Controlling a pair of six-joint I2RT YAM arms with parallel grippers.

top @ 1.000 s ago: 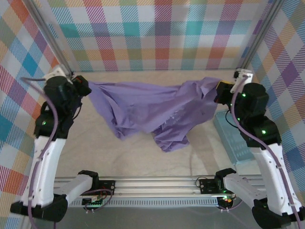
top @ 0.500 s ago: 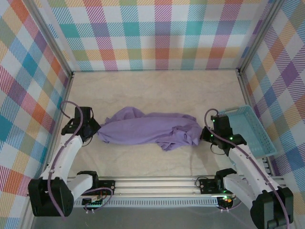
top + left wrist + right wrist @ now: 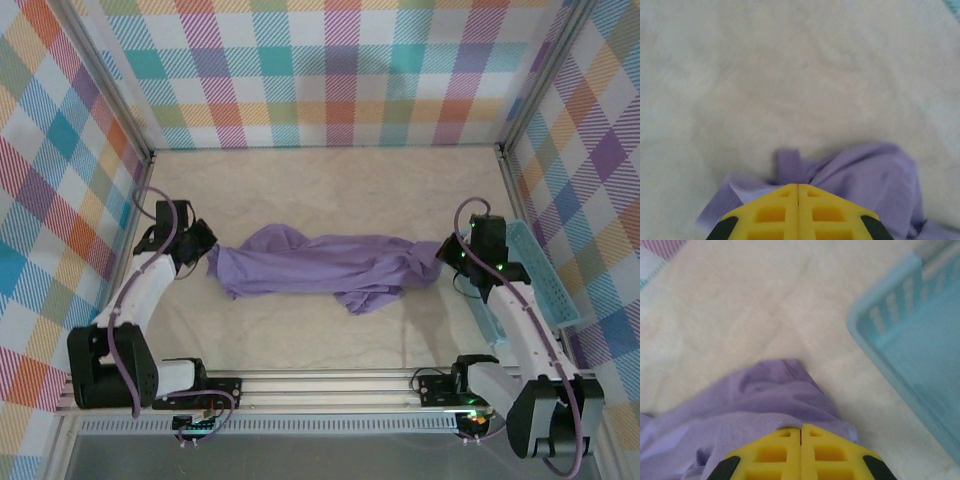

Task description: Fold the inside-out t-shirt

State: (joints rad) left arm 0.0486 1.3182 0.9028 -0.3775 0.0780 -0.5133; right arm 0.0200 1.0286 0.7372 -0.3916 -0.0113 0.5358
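The lavender t-shirt [image 3: 330, 268] lies stretched left to right — left fingers [image 3: 788, 199] and right fingers [image 3: 789, 440] each clamp one end.

The lavender t-shirt [image 3: 320, 268] lies bunched lengthwise between left claw [image 3: 207, 253] and right claw [image 3: 446, 258], each seemingly pinching an end.

At lower left of the top view, the left arm [image 3: 143, 292] has white link shells, black joint housings and a purple cable [image 3: 128, 385]. The right arm [image 3: 523, 322], at lower right, matches it and carries small green lights [image 3: 463, 252]. In the wrist views, the left gripper [image 3: 798, 186] and right gripper [image 3: 801, 427] are yellow moulded plastic with rectangular recesses and black corners.
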